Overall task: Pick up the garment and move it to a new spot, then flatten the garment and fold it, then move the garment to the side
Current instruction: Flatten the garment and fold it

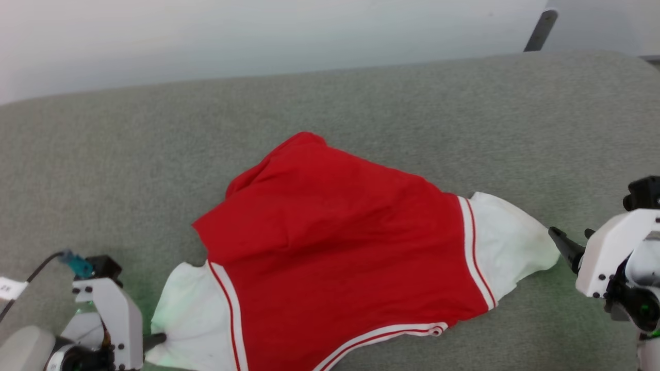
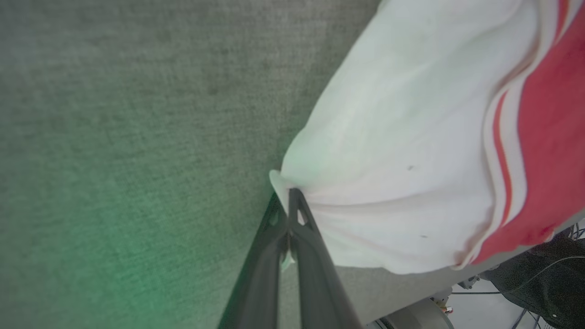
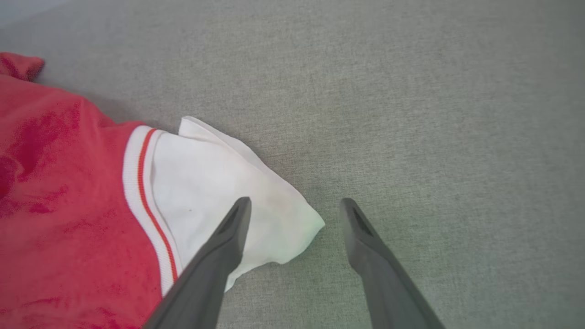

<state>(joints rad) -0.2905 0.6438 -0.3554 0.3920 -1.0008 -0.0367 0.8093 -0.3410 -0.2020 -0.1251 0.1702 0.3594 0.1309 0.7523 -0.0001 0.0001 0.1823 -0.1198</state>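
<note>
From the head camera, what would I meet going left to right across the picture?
The left jaws, shut on the garment's white sleeve end → red body → other white sleeve end → the right jaws, open.

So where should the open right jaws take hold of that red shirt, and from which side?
Probably the pointed corner of the garment's right white sleeve, coming in low from the robot's right. It lies thin on the grey surface, pointing outward, in line between the open right jaws. The other sleeve is pinched in the left jaws.
</note>
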